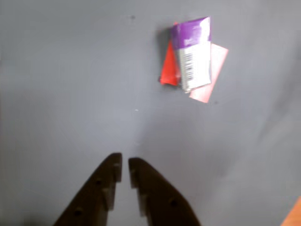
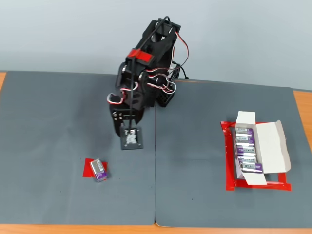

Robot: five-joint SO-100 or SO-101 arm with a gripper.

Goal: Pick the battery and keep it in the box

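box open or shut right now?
Open. In the fixed view the box has its flaps folded out, showing five batteries in a row inside.

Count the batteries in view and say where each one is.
6: one battery lies on the red patch on the mat; five lie in a row inside the box. More may be hidden.
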